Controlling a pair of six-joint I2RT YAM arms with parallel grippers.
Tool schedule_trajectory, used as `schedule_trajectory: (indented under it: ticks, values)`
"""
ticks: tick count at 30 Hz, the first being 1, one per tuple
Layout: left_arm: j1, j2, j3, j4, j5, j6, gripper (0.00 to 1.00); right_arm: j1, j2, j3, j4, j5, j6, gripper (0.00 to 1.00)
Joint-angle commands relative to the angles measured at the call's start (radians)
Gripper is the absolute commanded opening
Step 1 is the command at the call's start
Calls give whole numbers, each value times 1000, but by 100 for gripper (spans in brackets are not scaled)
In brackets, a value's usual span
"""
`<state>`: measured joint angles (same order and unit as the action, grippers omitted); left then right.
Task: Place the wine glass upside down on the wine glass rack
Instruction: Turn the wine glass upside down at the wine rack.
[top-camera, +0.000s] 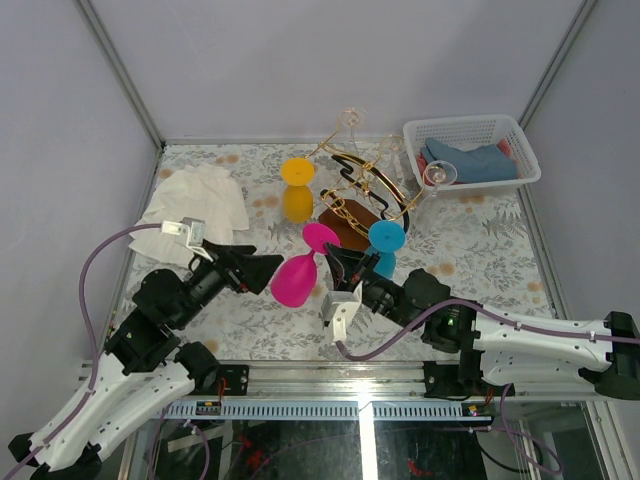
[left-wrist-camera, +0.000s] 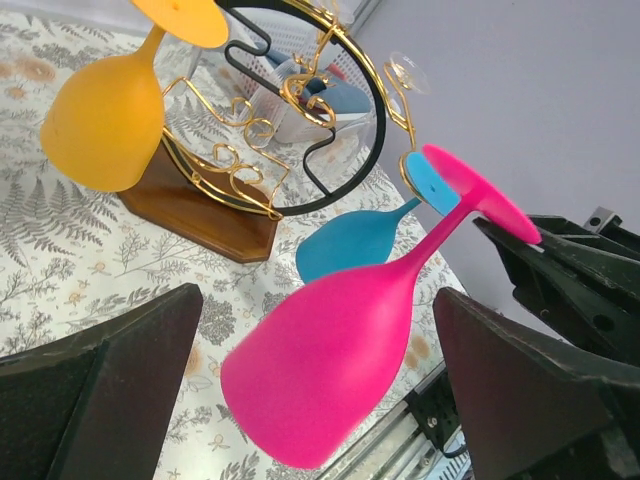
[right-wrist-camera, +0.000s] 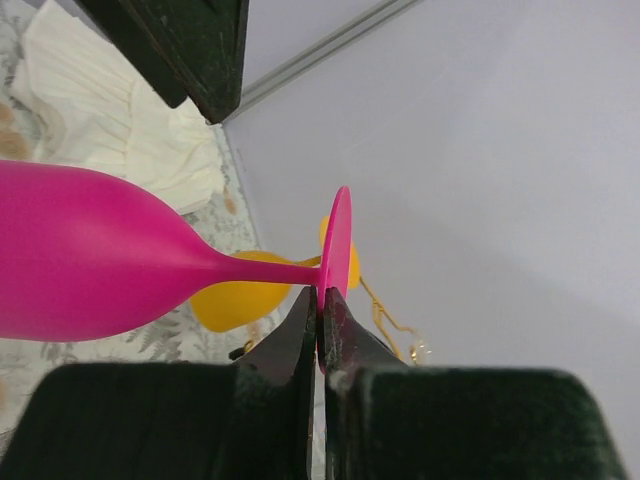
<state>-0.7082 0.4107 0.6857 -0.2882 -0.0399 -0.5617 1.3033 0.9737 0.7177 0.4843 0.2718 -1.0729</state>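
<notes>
Right claw (right-wrist-camera: 320, 300): pinching the foot rim of 1 pink wine glass (right-wrist-camera: 90, 260). Handling: hold the pinch firm, swing the bowl downward, slide the stem into a free gold arm of the wine glass rack (left-wrist-camera: 195, 205), just beyond. Bowl lies to its left, between the spread left claw (top-camera: 266, 272), untouched.

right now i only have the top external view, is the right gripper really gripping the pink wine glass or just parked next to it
Observer: Gripping it. In the right wrist view the right gripper is shut on the rim of the foot of the pink wine glass.
Operator: ok and is the left one clear of the glass
Observer: Yes. In the left wrist view the left gripper is wide open, its fingers on either side of the glass and not touching it.
</notes>
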Motion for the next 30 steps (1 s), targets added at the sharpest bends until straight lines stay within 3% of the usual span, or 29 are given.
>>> schedule_trajectory:
  ticks: [1,9,14,17,25,30]
  values:
    - [-2,-23,-57,180,47,133,100,-1,-21,87,-104,-31,118,0]
    - [-2,-2,-179,450,200,207,90,0,-35,137,-223,-97,199,0]
    - [-2,18,-201,502,162,184,90,0,-52,132,-222,-95,214,0]
    - [-2,77,-135,382,82,145,94,-1,-50,132,-223,-69,220,0]
    - [-3,233,152,-169,-55,149,100,-1,-49,127,-231,-25,241,0]
    - [-2,261,233,-342,-117,151,100,-1,-44,136,-267,-5,249,0]
